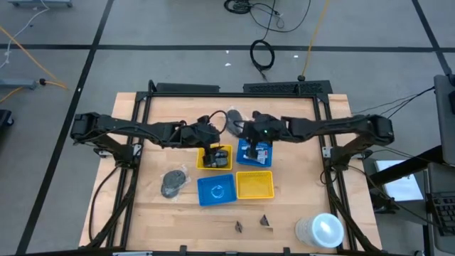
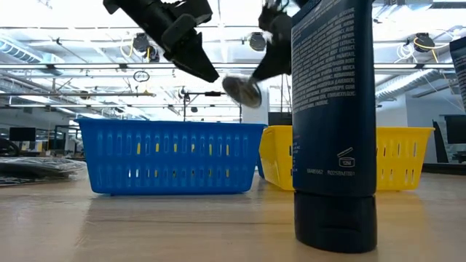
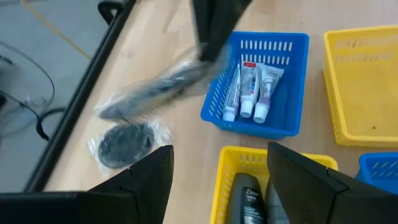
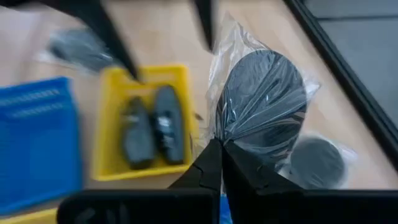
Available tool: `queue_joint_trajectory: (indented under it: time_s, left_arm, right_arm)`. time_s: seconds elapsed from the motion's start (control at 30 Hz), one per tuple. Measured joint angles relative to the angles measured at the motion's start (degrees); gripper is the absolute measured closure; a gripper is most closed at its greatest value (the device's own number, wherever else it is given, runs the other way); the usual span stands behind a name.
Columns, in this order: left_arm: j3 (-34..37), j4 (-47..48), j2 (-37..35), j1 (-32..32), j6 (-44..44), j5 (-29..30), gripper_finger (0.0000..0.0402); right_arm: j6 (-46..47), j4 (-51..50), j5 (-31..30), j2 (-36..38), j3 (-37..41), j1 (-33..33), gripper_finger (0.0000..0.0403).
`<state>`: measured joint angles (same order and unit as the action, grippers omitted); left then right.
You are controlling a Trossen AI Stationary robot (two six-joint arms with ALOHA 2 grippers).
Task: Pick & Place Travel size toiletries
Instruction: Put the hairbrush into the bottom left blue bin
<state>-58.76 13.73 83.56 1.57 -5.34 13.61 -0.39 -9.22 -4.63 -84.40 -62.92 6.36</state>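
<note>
Blue tray point(image 3: 292, 81) reveals three tubes point(image 3: 249, 90); right end effector point(image 4: 219, 149) pinches bagged disc point(image 4: 264, 106), left point(image 3: 217, 168) gapes.

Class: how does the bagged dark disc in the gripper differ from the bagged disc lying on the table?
The held disc is off the table, pinched by its bag in the shut right gripper; the lying disc rests untouched. The held disc stands tilted; the lying disc lies flat. Both are dark, round, clear-wrapped. The left gripper hangs open nearby.
</note>
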Motion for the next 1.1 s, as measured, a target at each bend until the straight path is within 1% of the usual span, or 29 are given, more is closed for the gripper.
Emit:
queue_joint_trajectory:
  time_s: [0.13,0.27,0.33,0.4,0.47,0.6,0.7,0.73,0.83,0.97,1.03,1.1]
  left_arm:
    - [0.0,-0.4,0.0,0.0,-4.8,0.6,0.0147]
    - [0.0,-0.3,0.0,0.0,-7.8,5.0,0.0147]
    - [0.0,-0.4,0.0,0.0,-10.0,6.1,0.0147]
    - [0.0,-0.6,0.0,0.0,-12.2,6.2,0.0147]
    - [0.0,-1.2,0.0,-0.2,-14.7,5.9,0.0147]
    - [0.0,-2.7,0.0,-0.9,-19.8,5.4,0.0147]
    - [0.0,-3.7,0.0,-1.6,-23.0,2.9,0.0147]
    - [0.0,-4.1,0.0,-1.8,-23.8,1.7,0.0147]
    - [0.0,-5.4,0.1,-2.4,-25.6,-1.2,0.0147]
    - [0.0,-8.0,0.3,-2.9,-25.9,-1.4,0.0148]
    - [0.0,-8.7,0.3,-2.9,-26.1,-1.4,0.0160]
    - [0.0,-8.7,0.3,-2.9,-26.1,-1.4,0.0188]
  right_arm:
    - [0.2,-1.7,0.5,1.9,0.0,-2.4,0.0403]
    - [1.4,-4.7,0.5,3.1,0.0,-3.9,0.0403]
    - [2.0,-5.4,0.6,3.1,0.0,-4.6,0.0403]
    - [2.6,-5.9,2.1,3.0,0.0,-5.0,0.0403]
    - [2.7,-5.4,3.6,2.8,0.0,-5.4,0.0403]
    - [2.7,-4.7,3.6,2.7,0.0,-5.9,0.0403]
    - [2.7,-3.0,3.5,2.7,0.0,-6.0,0.0403]
    - [2.7,-2.4,3.8,2.7,0.0,-6.0,0.0403]
    - [2.8,-0.4,7.6,2.7,0.0,-6.0,0.0403]
    - [2.7,1.3,7.9,2.7,0.0,-6.5,0.0403]
    - [2.7,1.6,7.9,2.7,0.0,-6.5,0.0403]
    - [2.7,1.6,7.8,2.7,0.0,-6.5,0.0403]
